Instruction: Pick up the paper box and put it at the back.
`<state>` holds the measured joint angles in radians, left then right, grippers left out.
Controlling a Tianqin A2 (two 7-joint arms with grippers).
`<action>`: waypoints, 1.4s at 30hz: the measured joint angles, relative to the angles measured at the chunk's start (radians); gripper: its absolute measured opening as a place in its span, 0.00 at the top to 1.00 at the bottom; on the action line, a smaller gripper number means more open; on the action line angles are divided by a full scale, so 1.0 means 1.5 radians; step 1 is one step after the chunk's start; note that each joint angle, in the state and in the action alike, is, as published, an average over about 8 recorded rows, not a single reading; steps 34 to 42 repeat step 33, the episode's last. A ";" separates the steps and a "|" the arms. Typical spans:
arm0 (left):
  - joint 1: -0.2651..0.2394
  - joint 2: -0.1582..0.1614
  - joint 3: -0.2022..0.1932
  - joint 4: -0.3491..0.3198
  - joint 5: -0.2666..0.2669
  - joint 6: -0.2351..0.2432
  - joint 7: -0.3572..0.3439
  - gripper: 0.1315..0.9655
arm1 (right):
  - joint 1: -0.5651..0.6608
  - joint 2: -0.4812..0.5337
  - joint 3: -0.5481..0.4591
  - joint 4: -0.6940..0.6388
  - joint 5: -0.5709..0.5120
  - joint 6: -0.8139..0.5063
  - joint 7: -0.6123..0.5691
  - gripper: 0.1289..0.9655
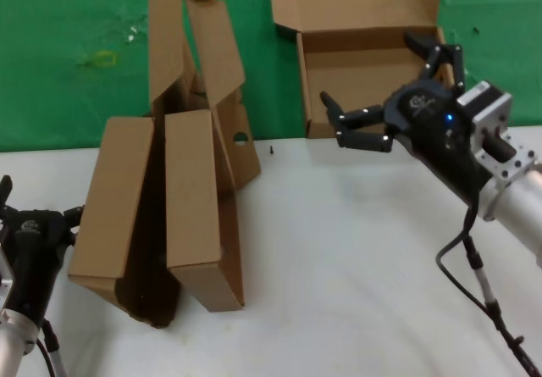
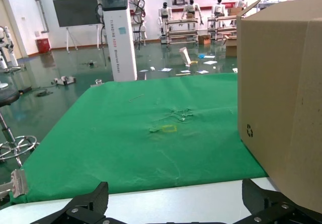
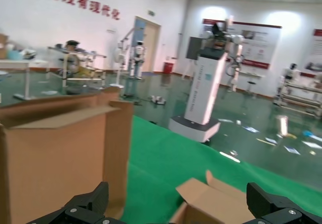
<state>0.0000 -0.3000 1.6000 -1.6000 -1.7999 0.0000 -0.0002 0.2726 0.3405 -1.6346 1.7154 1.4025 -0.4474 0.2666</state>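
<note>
Paper box in the head view sits open at the back, standing against the green cloth where the white table ends, lid up. Right gripper hovers just in front of it, fingers spread wide, holding nothing, not touching the box as far as I can tell. So placement looks done; what seems left is pulling the arm away. Left gripper is parked low at the table's near left edge; can't tell its state from here. Two other cardboard boxes stand at left, leaning together. Left wrist view: left gripper's fingertips are wide apart, empty, with a cardboard box side close by. Right wrist view: right fingertips splayed, nothing between; paper box's flap shows just ahead, with another box beside it.
</note>
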 joint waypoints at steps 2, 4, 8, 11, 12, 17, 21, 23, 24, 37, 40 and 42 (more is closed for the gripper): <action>0.000 0.000 0.000 0.000 0.000 0.000 0.000 0.10 | -0.012 -0.002 0.002 -0.005 0.017 0.020 -0.012 0.00; 0.000 0.000 0.000 0.000 0.000 0.000 0.000 0.06 | -0.024 -0.004 0.003 -0.010 0.035 0.039 -0.023 0.00; 0.000 0.000 0.000 0.000 0.000 0.000 0.000 0.04 | -0.048 -0.007 0.006 -0.020 0.070 0.079 -0.047 0.00; 0.000 0.000 0.000 0.000 0.000 0.000 0.000 0.02 | -0.066 -0.010 0.008 -0.028 0.096 0.108 -0.065 0.00; 0.000 0.000 0.000 0.000 0.000 0.000 0.000 0.01 | -0.072 -0.011 0.009 -0.031 0.105 0.118 -0.071 0.00; 0.000 0.000 0.000 0.000 0.000 0.000 0.000 0.00 | -0.102 -0.015 0.013 -0.043 0.149 0.167 -0.100 0.00; 0.000 0.000 0.000 0.000 0.000 0.000 0.000 0.00 | -0.126 -0.019 0.016 -0.053 0.184 0.207 -0.123 0.00; 0.000 0.000 0.000 0.000 0.000 0.000 0.000 0.00 | -0.138 -0.020 0.017 -0.058 0.201 0.226 -0.135 0.00; 0.000 0.000 0.000 0.000 0.000 0.000 0.000 0.00 | -0.144 -0.021 0.018 -0.061 0.209 0.235 -0.140 0.00; 0.000 0.000 0.000 0.000 0.000 0.000 0.000 0.00 | -0.166 -0.025 0.021 -0.070 0.242 0.273 -0.163 0.00; 0.000 0.000 0.000 0.000 0.000 0.000 0.000 0.00 | -0.166 -0.025 0.021 -0.070 0.242 0.273 -0.163 0.00; 0.000 0.000 0.000 0.000 0.000 0.000 0.000 0.00 | -0.166 -0.025 0.021 -0.070 0.242 0.273 -0.163 0.00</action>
